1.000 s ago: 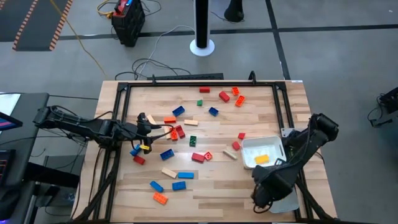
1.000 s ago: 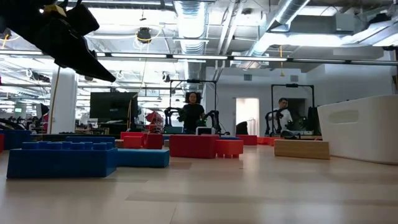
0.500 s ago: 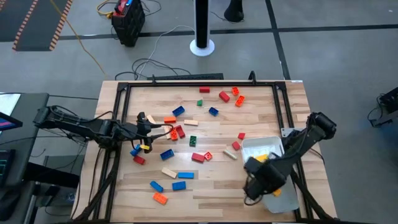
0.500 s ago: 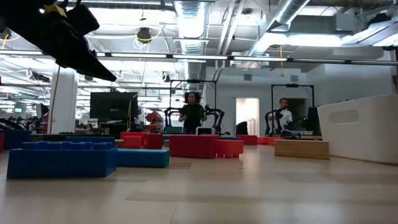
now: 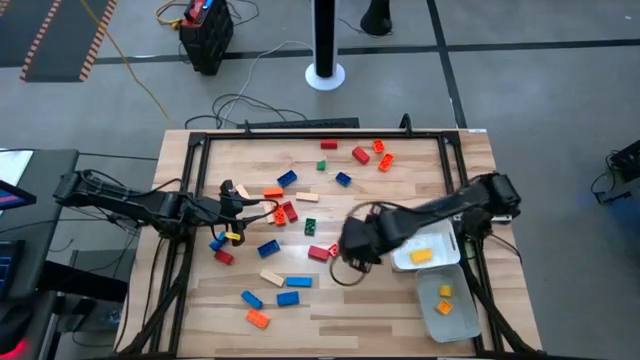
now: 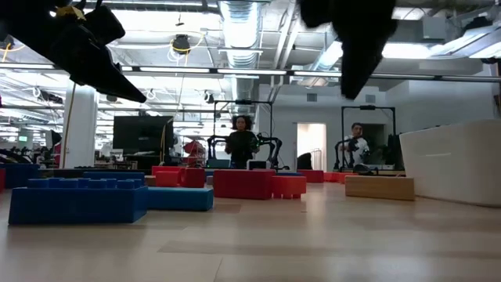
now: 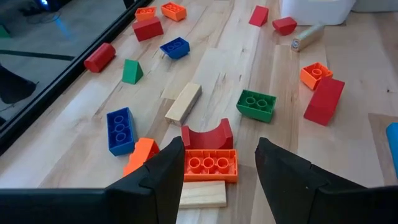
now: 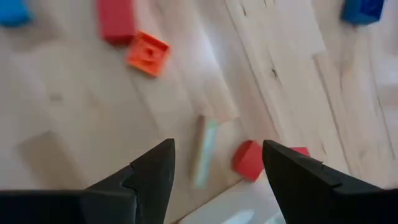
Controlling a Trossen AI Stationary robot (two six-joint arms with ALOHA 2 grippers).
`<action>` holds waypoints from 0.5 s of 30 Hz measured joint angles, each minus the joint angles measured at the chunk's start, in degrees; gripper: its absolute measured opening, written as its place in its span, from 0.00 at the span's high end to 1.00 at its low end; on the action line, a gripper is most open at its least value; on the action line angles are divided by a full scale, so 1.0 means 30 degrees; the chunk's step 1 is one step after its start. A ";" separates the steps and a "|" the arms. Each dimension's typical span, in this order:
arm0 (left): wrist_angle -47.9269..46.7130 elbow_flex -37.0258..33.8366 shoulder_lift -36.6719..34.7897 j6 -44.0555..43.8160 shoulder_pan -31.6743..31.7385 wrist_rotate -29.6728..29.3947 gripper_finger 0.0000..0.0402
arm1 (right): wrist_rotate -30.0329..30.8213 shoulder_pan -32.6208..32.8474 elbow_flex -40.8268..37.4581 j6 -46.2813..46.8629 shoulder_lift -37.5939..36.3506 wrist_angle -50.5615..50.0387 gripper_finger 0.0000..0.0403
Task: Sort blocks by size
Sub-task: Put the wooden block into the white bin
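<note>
Several blocks in red, orange, blue, green and tan lie scattered on the wooden table. My left gripper is held above the table's left, open. Its fingers point toward an orange oblong brick, with a red arch block beyond it and a tan block nearer. My right gripper hangs open and empty above the middle of the table. Under it lie a tan stick and a red block.
Two white trays stand at the right: one holding a yellow block, the other nearer the near edge with small orange and yellow blocks. A black frame rims the table. People stand in the room beyond.
My right gripper has swung from above the near-right tray toward the table's left and far side, ending over the middle of the table. It stays open and empty. The blocks have not moved.
</note>
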 joint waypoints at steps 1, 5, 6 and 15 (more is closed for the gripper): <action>0.0031 -0.0004 0.0002 -0.0010 0.0003 -0.0010 0.53 | -0.0260 -0.0305 -0.0004 -0.0425 0.0475 0.0085 0.33; 0.0018 0.0004 -0.0006 -0.0009 0.0001 -0.0015 0.53 | -0.1353 -0.1531 -0.0004 -0.2158 0.2371 0.0329 0.33; -0.0060 0.0004 -0.0005 -0.0026 -0.0004 -0.0007 0.53 | -0.1665 -0.1776 -0.0004 -0.2472 0.2725 0.0347 0.33; -0.1513 0.0004 -0.0002 -0.0837 -0.0004 0.0075 0.53 | -0.3728 -0.3159 -0.0004 -0.4488 0.4132 0.0427 0.33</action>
